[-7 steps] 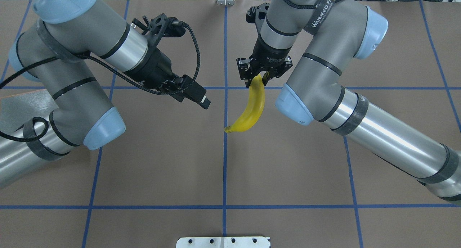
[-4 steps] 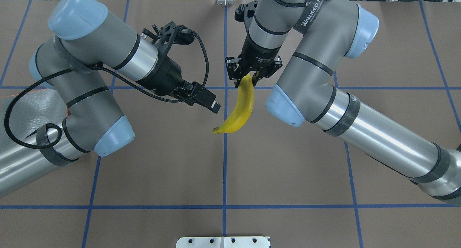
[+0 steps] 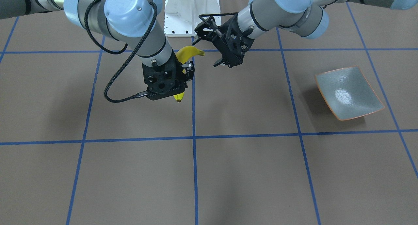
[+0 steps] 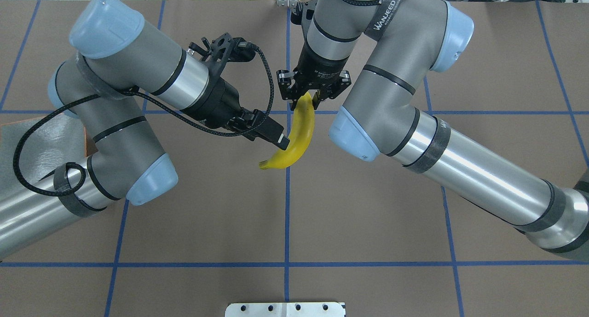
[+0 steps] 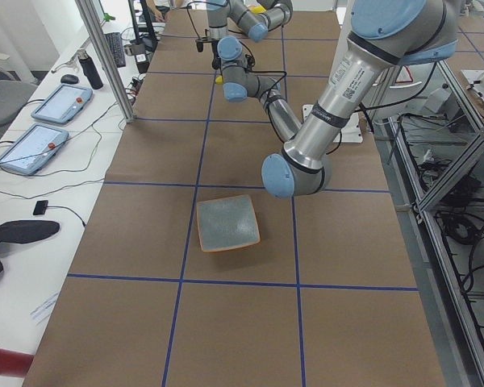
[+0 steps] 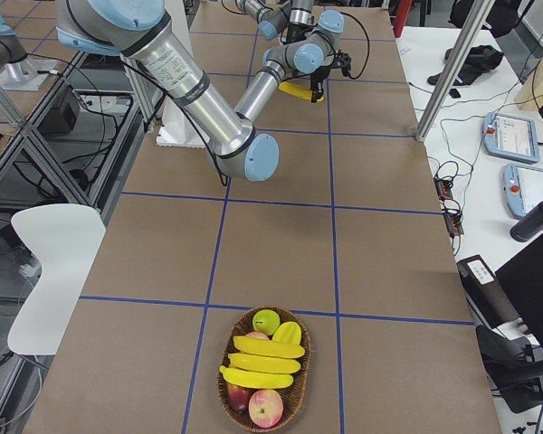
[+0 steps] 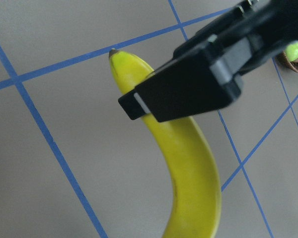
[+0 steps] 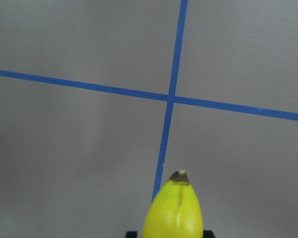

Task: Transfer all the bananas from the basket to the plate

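While the right tool (image 4: 304, 106) is pinching one end of a banana (image 4: 298, 140) above the table (image 4: 368, 216), well apart from the plate (image 3: 349, 92), the left tool (image 3: 224, 63) is hovering spread on the plate's side of it, just beside the fruit; three more bananas (image 6: 262, 363) are lying in the basket (image 6: 238, 323).

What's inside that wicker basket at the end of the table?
Three bananas lie across the basket, with a green apple and reddish fruit around them. Whatever sits beneath them is covered.
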Tool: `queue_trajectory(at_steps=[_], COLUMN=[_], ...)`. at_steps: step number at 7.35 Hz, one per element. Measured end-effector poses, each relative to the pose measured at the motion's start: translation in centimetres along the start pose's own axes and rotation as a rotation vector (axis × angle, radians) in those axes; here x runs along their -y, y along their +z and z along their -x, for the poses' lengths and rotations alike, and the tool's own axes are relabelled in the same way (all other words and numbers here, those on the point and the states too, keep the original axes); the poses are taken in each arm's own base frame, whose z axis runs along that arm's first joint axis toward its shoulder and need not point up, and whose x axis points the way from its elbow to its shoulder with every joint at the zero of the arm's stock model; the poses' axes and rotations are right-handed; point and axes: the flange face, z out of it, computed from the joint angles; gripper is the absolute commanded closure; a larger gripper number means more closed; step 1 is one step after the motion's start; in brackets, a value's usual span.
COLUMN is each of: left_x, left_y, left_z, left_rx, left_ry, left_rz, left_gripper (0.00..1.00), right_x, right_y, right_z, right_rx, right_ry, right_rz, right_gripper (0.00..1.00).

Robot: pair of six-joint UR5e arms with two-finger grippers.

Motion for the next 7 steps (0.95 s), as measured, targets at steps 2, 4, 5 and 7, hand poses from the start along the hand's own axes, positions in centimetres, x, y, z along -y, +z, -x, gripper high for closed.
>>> queue_trajectory(at_steps=[2, 4, 5, 7], left_x=[-0.1, -0.3, -0.5, -0.8], left_y=[1.3, 1.8, 2.1, 2.4], left_z=[-0.7, -1.0, -1.2, -1.4], left_rx=[0.003, 0.004, 0.001, -0.003], left_ry=[0.0, 0.002, 0.003, 0.004], left_rz=[-0.019, -0.023, -0.019, -0.013], left_gripper=[0.03, 0.03, 0.06, 0.31], right_x=[0.0, 0.0, 0.0, -0.1], right_y=[-0.3, -0.8, -0.9, -0.9], right_z=[0.6, 1.2, 1.5, 1.6], right_rx=[0.008, 0.016, 0.019, 0.02], right_ry=[0.001, -0.005, -0.009, -0.015], right_rz=[-0.001, -0.002, -0.003, -0.002], right_gripper=[1.0, 1.0, 1.0, 1.0])
